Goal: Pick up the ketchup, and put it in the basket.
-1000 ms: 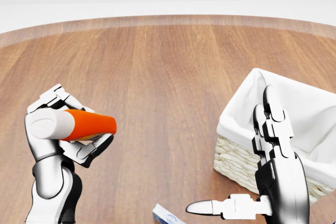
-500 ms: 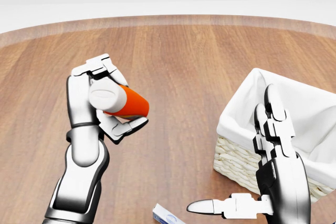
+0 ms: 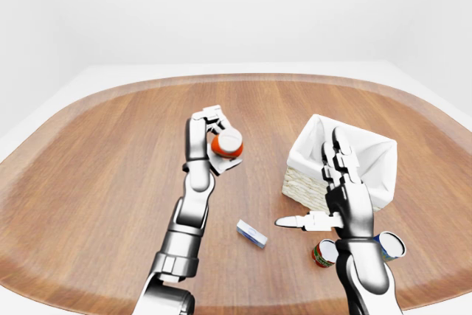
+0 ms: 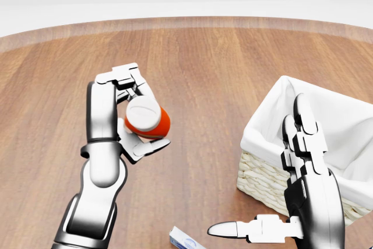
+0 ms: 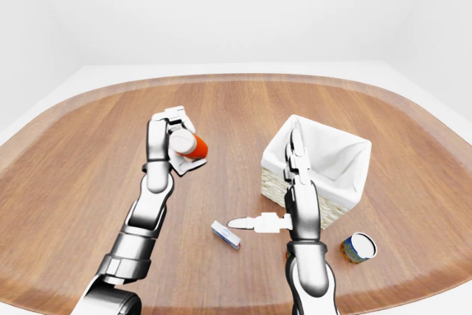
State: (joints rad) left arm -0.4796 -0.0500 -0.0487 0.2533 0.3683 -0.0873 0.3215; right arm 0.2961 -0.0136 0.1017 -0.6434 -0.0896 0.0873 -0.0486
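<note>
My left hand [image 4: 131, 118] is shut on the ketchup bottle [image 4: 147, 119], an orange-red bottle with a white cap that points toward the camera. It is held in the air above the wooden table, left of the basket. The basket [image 4: 326, 138] is wicker with a white cloth lining and stands at the right of the head view. My right hand [image 4: 285, 179] is open just before the basket's near wall, fingers upright and thumb pointing left, with nothing in it.
A small white and blue box [image 3: 252, 234] lies on the round wooden table [image 3: 110, 153] between my arms. A red-labelled can [image 3: 322, 253] and a blue-labelled can [image 5: 359, 247] rest near the table's near edge, beside my right forearm.
My left arm has lifted and swung the ketchup rightward toward the basket, turning the bottle so its cap faces the camera. The right hand has stayed put.
</note>
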